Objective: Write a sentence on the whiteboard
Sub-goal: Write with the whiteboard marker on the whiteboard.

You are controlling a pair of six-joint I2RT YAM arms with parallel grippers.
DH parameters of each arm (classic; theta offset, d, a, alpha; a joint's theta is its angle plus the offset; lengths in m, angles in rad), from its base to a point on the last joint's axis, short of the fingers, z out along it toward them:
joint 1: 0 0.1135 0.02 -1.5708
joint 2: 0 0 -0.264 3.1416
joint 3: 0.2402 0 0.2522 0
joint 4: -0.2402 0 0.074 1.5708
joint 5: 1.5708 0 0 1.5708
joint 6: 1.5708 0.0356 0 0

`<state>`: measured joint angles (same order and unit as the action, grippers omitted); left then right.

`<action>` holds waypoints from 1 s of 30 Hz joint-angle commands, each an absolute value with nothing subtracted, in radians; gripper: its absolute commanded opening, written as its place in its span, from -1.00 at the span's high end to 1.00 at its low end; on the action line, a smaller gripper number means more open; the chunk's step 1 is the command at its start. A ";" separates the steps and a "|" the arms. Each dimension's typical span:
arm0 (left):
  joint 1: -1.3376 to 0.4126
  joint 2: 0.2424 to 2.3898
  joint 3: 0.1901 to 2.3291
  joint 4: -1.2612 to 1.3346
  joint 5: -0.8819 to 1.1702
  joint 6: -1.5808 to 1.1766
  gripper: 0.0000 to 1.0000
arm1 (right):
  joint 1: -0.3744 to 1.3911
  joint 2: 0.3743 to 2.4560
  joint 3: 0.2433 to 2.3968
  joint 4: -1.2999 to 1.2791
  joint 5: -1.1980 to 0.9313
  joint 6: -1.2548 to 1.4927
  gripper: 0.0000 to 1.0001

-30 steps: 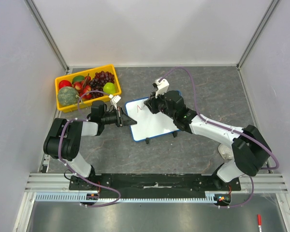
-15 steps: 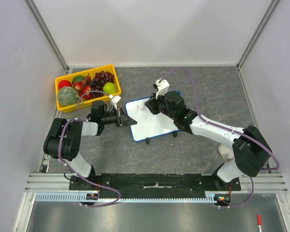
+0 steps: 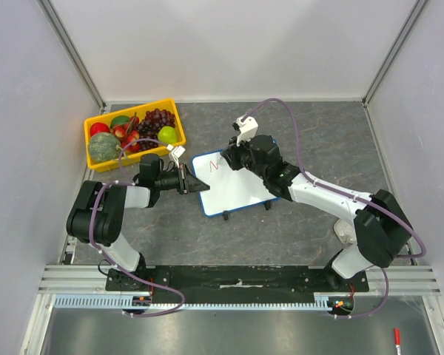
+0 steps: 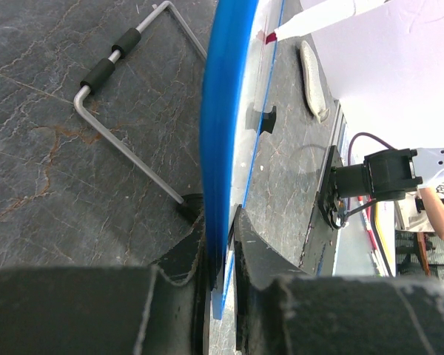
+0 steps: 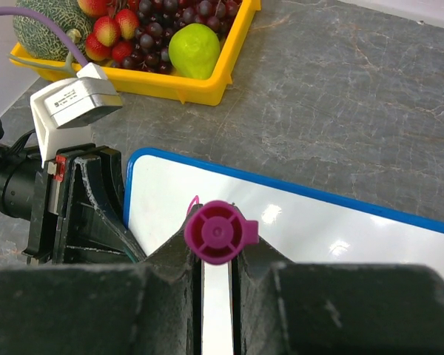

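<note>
Whiteboard (image 3: 237, 191) mid-table (image 3: 318, 133), left edge pinched by left gripper (image 3: 198, 185); right gripper (image 5: 220, 259) clamped on marker (image 5: 220, 231); one red letter (image 3: 214, 167) written; most of the sentence apparently unwritten.

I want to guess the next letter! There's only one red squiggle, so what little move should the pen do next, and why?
Probably lift the marker tip slightly and shift it right to start another letter. Only one red N-like mark sits near the whiteboard's upper left corner, the right fingers hold the marker there, and the left fingers clamp the board's edge steady.
</note>
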<state>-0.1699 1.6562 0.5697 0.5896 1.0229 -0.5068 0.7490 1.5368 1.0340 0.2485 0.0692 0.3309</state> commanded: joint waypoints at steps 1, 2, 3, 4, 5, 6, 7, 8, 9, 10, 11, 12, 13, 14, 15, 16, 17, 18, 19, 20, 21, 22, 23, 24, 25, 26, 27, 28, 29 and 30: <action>-0.173 1.664 0.578 0.558 0.963 -0.440 0.96 | 0.746 1.560 1.081 0.242 0.130 0.301 1.00; -0.173 1.664 0.578 0.557 0.963 -0.440 0.96 | 0.746 1.562 1.086 0.241 0.132 0.299 1.00; -0.175 1.664 0.578 0.557 0.963 -0.440 0.96 | 0.746 1.563 1.089 0.241 0.133 0.298 1.00; -0.172 1.666 0.578 0.557 0.965 -0.440 0.96 | 0.746 1.566 1.094 0.241 0.135 0.296 1.00; -0.175 1.666 0.580 0.557 0.963 -0.439 0.96 | 0.746 1.569 1.097 0.241 0.137 0.298 1.00; -0.173 1.666 0.578 0.557 0.963 -0.440 0.96 | 0.746 1.569 1.101 0.241 0.137 0.298 1.00; -0.173 1.666 0.578 0.555 0.963 -0.439 0.96 | 0.746 1.571 1.106 0.241 0.138 0.295 1.00; -0.175 1.666 0.578 0.557 0.965 -0.440 0.96 | 0.746 1.574 1.109 0.239 0.141 0.296 1.00; -0.173 1.666 0.581 0.558 0.963 -0.440 0.96 | 0.746 1.575 1.114 0.236 0.144 0.296 1.00; -0.173 1.666 0.580 0.555 0.963 -0.440 0.96 | 0.746 1.575 1.115 0.238 0.144 0.298 1.00; -0.173 1.666 0.581 0.557 0.963 -0.440 0.96 | 0.746 1.575 1.120 0.236 0.144 0.298 1.00; -0.175 1.666 0.580 0.555 0.965 -0.440 0.96 | 0.746 1.574 1.121 0.236 0.138 0.298 1.00; -0.173 1.667 0.580 0.555 0.965 -0.440 0.96 | 0.746 1.572 1.121 0.238 0.138 0.299 1.00; -0.175 1.669 0.581 0.555 0.966 -0.440 0.96 | 0.746 1.569 1.123 0.235 0.138 0.298 1.00; -0.173 1.667 0.583 0.555 0.966 -0.440 0.96 | 0.746 1.562 1.120 0.233 0.137 0.299 1.00; -0.173 1.667 0.581 0.557 0.965 -0.440 0.96 | 0.746 1.554 1.115 0.233 0.138 0.301 1.00; -0.173 1.667 0.583 0.555 0.965 -0.439 0.96 | 0.746 1.543 1.109 0.233 0.132 0.304 1.00; -0.173 1.667 0.581 0.555 0.965 -0.439 0.96 | 0.746 1.534 1.103 0.233 0.132 0.307 1.00; -0.173 1.667 0.581 0.558 0.965 -0.440 0.96 | 0.744 1.517 1.095 0.238 0.127 0.310 1.00; -0.175 1.667 0.581 0.557 0.965 -0.440 0.96 | 0.745 1.503 1.086 0.242 0.118 0.313 1.00; -0.173 1.667 0.581 0.558 0.965 -0.440 0.96 | 0.744 1.494 1.080 0.248 0.111 0.313 1.00; -0.173 1.667 0.583 0.558 0.965 -0.440 0.96 | 0.745 1.485 1.075 0.250 0.107 0.314 1.00; -0.173 1.667 0.581 0.558 0.965 -0.439 0.96 | 0.746 1.477 1.069 0.252 0.103 0.318 1.00; -0.173 1.666 0.581 0.557 0.965 -0.440 0.96 | 0.746 1.471 1.068 0.252 0.101 0.319 1.00; -0.173 1.666 0.581 0.555 0.965 -0.440 0.96 | 0.746 1.468 1.063 0.252 0.101 0.316 1.00; -0.173 1.666 0.581 0.555 0.965 -0.440 0.96 | 0.746 1.468 1.057 0.250 0.101 0.316 1.00; -0.173 1.666 0.581 0.557 0.966 -0.440 0.96 | 0.746 1.468 1.057 0.247 0.103 0.316 1.00; -0.175 1.666 0.581 0.555 0.966 -0.439 0.96 | 0.746 1.467 1.051 0.247 0.103 0.314 1.00; -0.173 1.664 0.581 0.555 0.965 -0.439 0.96 | 0.746 1.465 1.043 0.247 0.107 0.318 1.00; -0.173 1.664 0.580 0.557 0.965 -0.439 0.96 | 0.746 1.465 1.039 0.250 0.106 0.319 1.00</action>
